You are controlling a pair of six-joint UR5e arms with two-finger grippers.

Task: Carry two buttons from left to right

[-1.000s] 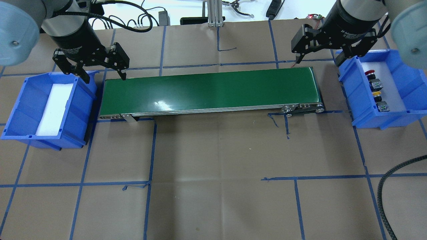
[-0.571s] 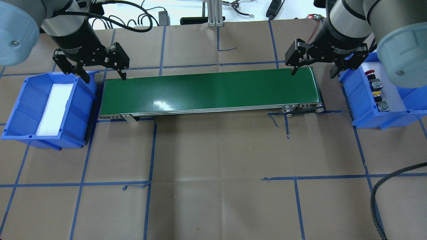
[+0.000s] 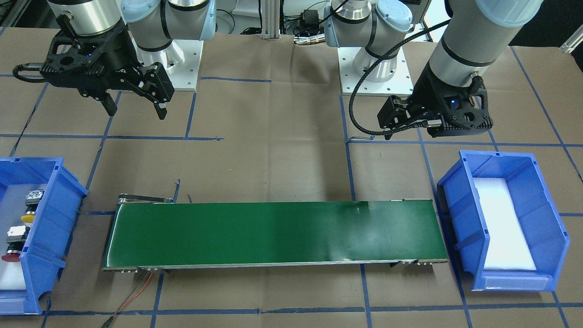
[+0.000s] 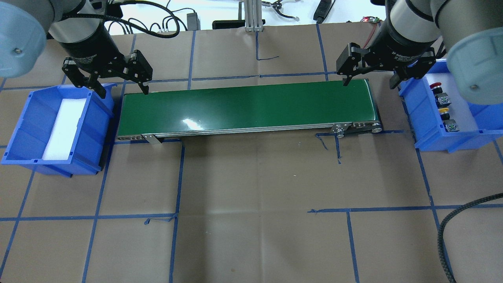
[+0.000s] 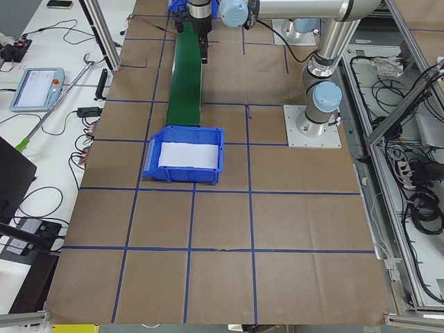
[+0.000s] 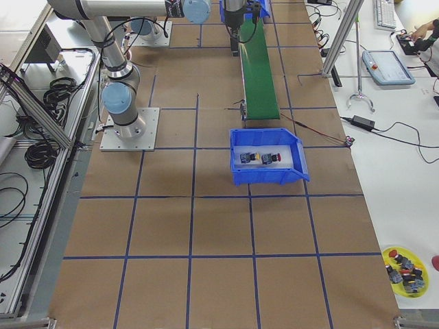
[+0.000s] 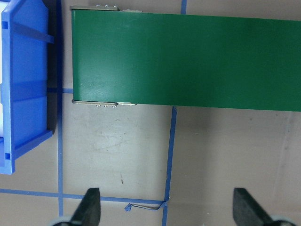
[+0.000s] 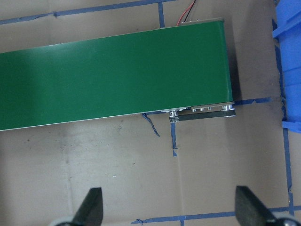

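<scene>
Two silver-grey arms with black ends.
The left arm (image 4: pixel 68 21) and right arm (image 4: pixel 408 19) have pale blue joint caps (image 4: pixel 15 31) with a centre screw; the left gripper (image 4: pixel 124 93) and right gripper (image 4: pixel 368 85) are black below white-lettered wrists; a braided black cable (image 3: pixel 351 108) follows the left arm.

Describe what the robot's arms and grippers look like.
The left arm and right arm are silver-grey tubes with pale-blue joint caps. The left gripper and right gripper are black, white-lettered at the wrist, each with two slim fingers. A black braided cable runs along each arm.
</scene>
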